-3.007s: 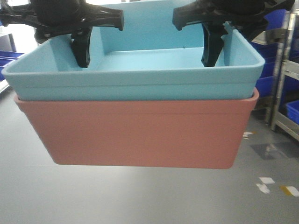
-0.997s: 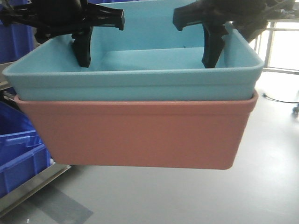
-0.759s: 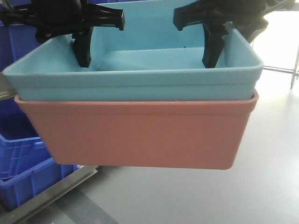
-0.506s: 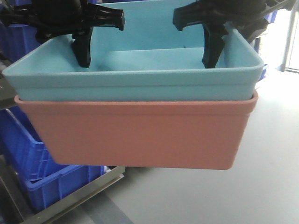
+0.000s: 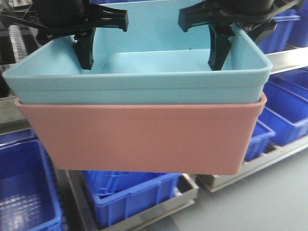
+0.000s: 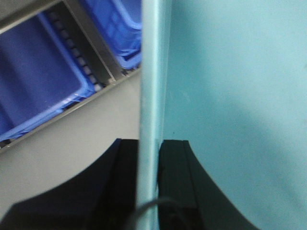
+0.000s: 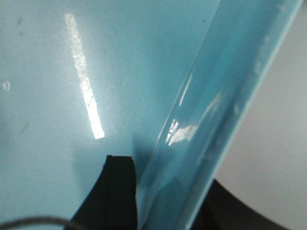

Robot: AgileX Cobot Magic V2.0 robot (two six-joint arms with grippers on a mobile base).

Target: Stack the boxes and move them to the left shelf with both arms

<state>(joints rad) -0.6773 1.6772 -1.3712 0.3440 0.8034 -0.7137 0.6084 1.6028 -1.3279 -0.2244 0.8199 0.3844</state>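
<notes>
In front of the left shelf [image 5: 243,169], the pink box [image 5: 144,137] is held up in the air. The light blue box [image 5: 139,86] is nested inside the pink box, so only its rim and upper band stand above the pink rim. Above the pink box's left end, the left end effector [image 6: 147,160] is clenched on the light blue box's side wall, one black finger inside and one outside (the wrist view shows this plainly). Above the pink box's right end, the right end effector [image 7: 168,196] grasps the opposite wall the same way, though its outer finger is only a dark shape there. Below and behind the pink box sit dark blue bins [image 5: 134,195] on the shelf's steel rails, and small white rollers [image 6: 79,57] line a rail beside one bin.
</notes>
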